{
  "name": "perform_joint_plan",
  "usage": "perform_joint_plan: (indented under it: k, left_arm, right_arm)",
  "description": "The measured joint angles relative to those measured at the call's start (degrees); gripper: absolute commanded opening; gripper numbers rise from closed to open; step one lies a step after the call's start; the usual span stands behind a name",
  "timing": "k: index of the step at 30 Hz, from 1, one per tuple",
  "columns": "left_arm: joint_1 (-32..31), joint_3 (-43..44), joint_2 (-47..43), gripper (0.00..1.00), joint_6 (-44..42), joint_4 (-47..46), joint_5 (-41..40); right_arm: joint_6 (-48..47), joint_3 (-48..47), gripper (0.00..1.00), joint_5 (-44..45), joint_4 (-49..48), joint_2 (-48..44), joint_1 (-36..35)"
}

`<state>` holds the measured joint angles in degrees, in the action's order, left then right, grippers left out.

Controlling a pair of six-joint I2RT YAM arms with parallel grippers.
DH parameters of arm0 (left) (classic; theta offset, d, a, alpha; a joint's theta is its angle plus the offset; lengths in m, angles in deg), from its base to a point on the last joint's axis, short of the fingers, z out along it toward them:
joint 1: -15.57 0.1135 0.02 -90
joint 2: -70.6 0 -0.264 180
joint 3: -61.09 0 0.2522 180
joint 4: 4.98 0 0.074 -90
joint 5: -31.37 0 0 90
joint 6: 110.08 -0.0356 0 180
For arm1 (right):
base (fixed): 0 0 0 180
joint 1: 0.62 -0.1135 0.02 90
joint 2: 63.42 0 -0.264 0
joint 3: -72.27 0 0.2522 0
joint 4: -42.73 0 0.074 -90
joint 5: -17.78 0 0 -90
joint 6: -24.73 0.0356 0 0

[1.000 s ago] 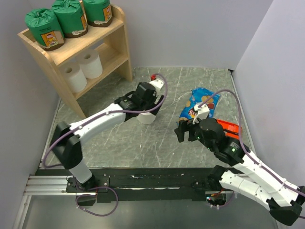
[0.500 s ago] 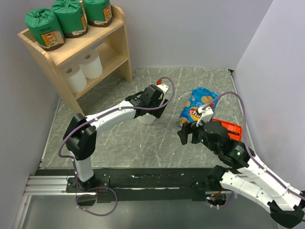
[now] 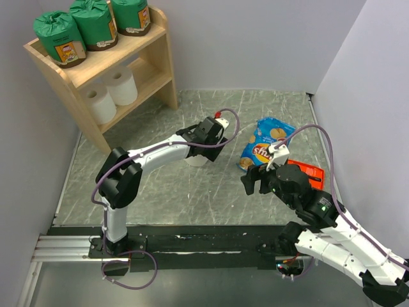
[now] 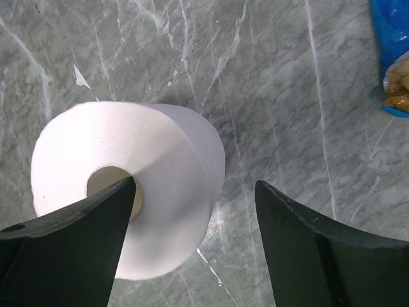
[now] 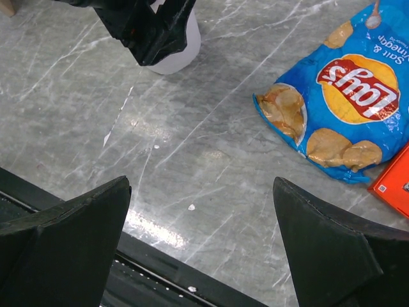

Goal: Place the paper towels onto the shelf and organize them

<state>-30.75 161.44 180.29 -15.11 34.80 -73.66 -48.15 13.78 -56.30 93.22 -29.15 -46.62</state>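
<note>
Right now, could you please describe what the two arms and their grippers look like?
Both the left arm and right arm have white link shells, black joints and a looping purple cable. The left gripper and right gripper have dark, wedge-shaped fingers.

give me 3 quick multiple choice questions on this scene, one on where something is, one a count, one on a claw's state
1. Where is the bare white roll that is off the shelf?
A) on the table below the left claw
B) on the blue bag
C) on the red packet

2. How many green-wrapped rolls stand on the top tier?
A) one
B) two
C) three

3. The right claw is:
A) open, holding nothing
B) shut on a roll
C) shut on the blue bag

Answers: 1 A, the left wrist view looks down on it on the grey top; 2 C, three stand in a row; 3 A, its fingers stand wide apart over bare table.
</note>
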Motion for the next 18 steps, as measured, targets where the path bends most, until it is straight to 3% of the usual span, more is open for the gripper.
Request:
perform_joint_plan:
  k: [13,18]
  left_arm:
    - [0.11,0.55,1.66,0.47,-2.25,-0.07,-2.73]
    - [0.09,0.66,1.64,0.44,-3.15,0.09,-3.10]
  right_arm:
    - [-0.02,0.00,1.00,0.98,0.61,-0.74,0.00]
    - [-0.02,0.00,0.99,0.98,0.63,-0.81,0.00]
